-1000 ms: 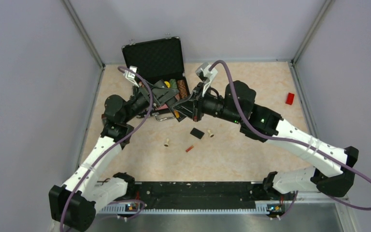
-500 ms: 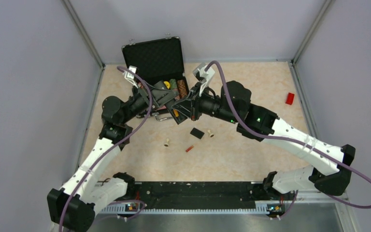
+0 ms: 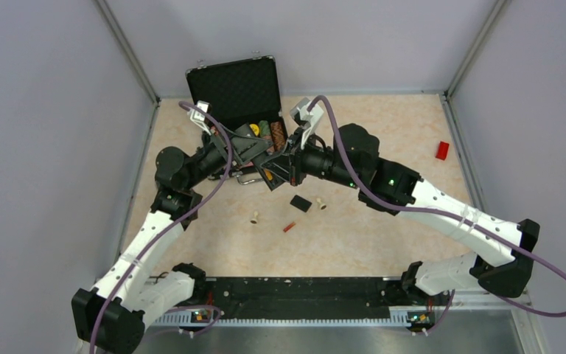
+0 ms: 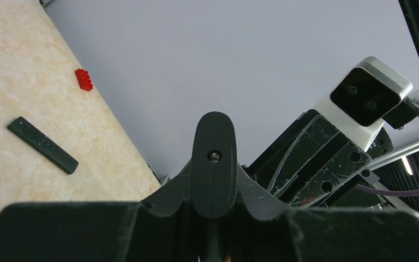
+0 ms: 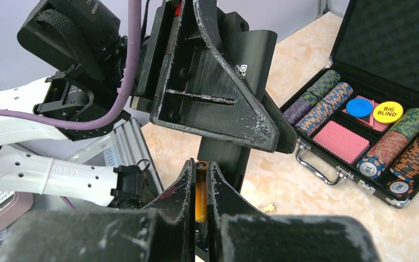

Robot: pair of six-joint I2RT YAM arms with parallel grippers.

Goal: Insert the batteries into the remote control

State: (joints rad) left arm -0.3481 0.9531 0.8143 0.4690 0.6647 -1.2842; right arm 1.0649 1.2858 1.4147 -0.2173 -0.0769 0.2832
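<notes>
Right gripper (image 5: 201, 166), jaws drawn narrow, pinches a small orange cylindrical battery (image 5: 201, 191) with a metallic end. It stands upright between the pads, and only a thin strip shows. Left gripper (image 4: 214, 191), clamped, holds a slim black plastic bar, judged to be the remote control (image 5: 256, 65), in the air just beside the open black case of poker chips (image 5: 403, 43). The bar's visible side is plain with small white print; no buttons show, but an open battery compartment does. A second red-orange battery (image 3: 289, 226) lies on the beige table (image 3: 383, 118) near the small black back cover (image 3: 300, 203). Likely risks: the battery twisting in so thin a pinch when pressed against a contact, or the remote pivoting in the left jaws under that push. Polarity cannot be told.
</notes>
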